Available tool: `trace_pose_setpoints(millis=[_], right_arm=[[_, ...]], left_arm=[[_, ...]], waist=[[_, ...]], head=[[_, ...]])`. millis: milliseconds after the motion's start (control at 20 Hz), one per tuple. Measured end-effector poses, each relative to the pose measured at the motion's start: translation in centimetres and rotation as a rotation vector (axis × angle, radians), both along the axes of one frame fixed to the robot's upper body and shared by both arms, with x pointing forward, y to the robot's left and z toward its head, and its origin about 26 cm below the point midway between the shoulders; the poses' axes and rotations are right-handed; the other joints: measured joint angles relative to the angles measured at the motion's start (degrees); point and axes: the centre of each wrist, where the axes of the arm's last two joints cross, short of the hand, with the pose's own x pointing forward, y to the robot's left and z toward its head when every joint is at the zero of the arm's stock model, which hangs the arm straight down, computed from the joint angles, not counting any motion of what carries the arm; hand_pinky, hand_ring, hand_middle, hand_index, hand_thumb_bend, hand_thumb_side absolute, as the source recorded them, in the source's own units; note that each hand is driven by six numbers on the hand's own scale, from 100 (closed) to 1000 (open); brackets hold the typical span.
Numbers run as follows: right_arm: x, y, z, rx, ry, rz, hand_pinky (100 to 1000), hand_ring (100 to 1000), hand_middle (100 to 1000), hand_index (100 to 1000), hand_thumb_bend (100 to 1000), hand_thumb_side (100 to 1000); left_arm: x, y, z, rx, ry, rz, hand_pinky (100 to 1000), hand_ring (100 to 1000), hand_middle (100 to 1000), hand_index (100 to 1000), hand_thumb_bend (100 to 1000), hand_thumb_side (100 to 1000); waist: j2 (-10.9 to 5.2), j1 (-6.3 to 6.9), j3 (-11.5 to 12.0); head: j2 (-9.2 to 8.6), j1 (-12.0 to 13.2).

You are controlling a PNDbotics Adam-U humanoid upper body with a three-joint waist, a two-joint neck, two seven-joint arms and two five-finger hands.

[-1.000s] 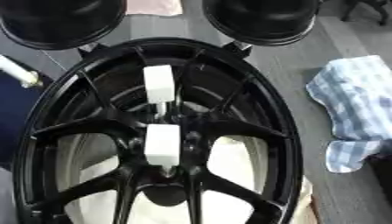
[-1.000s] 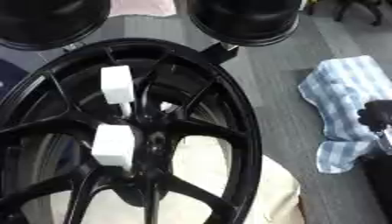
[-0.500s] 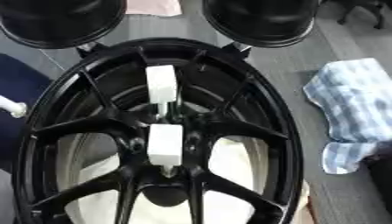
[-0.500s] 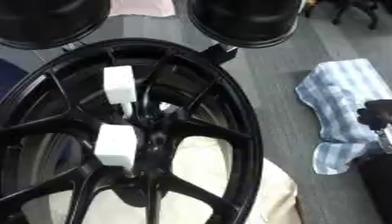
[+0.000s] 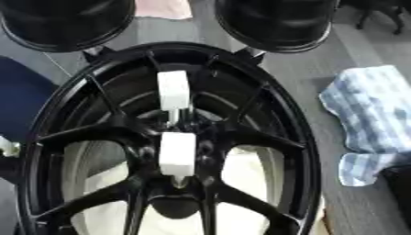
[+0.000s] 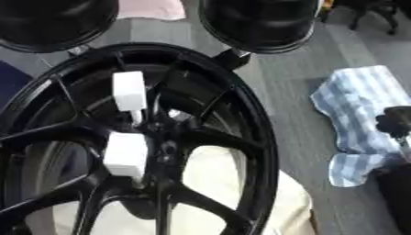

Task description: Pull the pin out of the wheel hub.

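At the far left edge of the left eye view, just outside the rim of the wheel [image 5: 298,137], a small pale tip of the left hand [image 5: 8,147] peeks in beside a dark blue shape [image 5: 20,98]; too little of it shows to tell whether its fingers are apart or together. The wheel is black with branching spokes, lies flat and fills most of both views, and through its gaps a cream-coloured surface [image 6: 233,183] shows underneath. At the wheel's middle, two white block-shaped pins stand on thin stems set into the hub: the upper pin [image 5: 173,90] sits just above the hub's centre, and the lower pin [image 5: 177,153] sits just below it, the two nearly in line with each other. Neither hand touches either pin. Beyond the wheel's far rim, two big round black objects stand side by side, one to the upper left [image 5: 68,23] and one to the upper right [image 5: 277,20], with a pinkish cloth [image 5: 163,8] between them. To the right of the wheel, well apart from its rim, a blue-and-white checked cloth [image 6: 361,124] lies crumpled on the grey floor [image 6: 293,82]. At the right edge of the right eye view, against that cloth and far from the wheel, the dark right hand [image 6: 395,125] shows only in part; whether its fingers are apart or curled cannot be told.
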Motion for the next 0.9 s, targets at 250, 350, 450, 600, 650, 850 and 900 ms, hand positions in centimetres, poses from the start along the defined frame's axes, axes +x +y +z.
trace_pose_setpoints(millis=[250, 350, 450, 600, 650, 850, 900], right_arm=[[0.0, 0.0, 0.0, 0.001, -0.003, -0.001, 734, 698, 642, 538, 374, 378], [0.0, 0.0, 0.0, 0.005, -0.003, 0.0, 734, 698, 643, 538, 373, 378], [0.0, 0.0, -0.1, 0.007, -0.004, 0.0, 734, 698, 643, 538, 373, 378], [0.1, 0.1, 0.0, 0.006, -0.008, 0.003, 735, 698, 643, 538, 371, 377], [0.1, 0.1, 0.0, 0.007, -0.01, 0.003, 735, 698, 643, 538, 371, 377], [0.1, 0.1, 0.1, 0.011, -0.012, 0.008, 735, 698, 644, 538, 369, 377], [0.1, 0.1, 0.1, 0.013, -0.013, 0.009, 735, 698, 644, 538, 368, 378]], left_arm=[[0.1, 0.4, -1.1, -0.035, -0.003, 0.084, 923, 857, 859, 927, 463, 789], [0.0, 0.4, -1.2, -0.048, -0.017, 0.111, 903, 824, 817, 900, 362, 812], [0.0, 0.3, -1.4, -0.068, -0.041, 0.13, 880, 775, 758, 841, 238, 796], [-0.3, -0.6, -1.4, -0.131, -0.123, 0.095, 858, 710, 689, 787, 100, 783], [-0.3, -0.9, -1.4, -0.164, -0.157, 0.064, 853, 693, 672, 781, 100, 798], [0.2, -2.5, -2.1, -0.324, -0.281, -0.102, 840, 640, 619, 757, 100, 804], [0.4, -2.9, -2.2, -0.372, -0.315, -0.146, 839, 637, 616, 754, 100, 783]], waist=[[0.0, -0.28, 0.1], [0.0, -0.28, 0.2], [0.0, -0.29, 0.4], [0.0, -0.32, 0.4], [0.0, -0.34, 0.4], [0.0, -0.57, 0.4], [0.0, -0.64, 0.4]], head=[[-0.03, 0.2], [-0.03, 0.2], [-0.04, 0.3], [-0.04, 0.3], [-0.04, 0.4], [-0.04, 0.6], [-0.04, 0.6]])
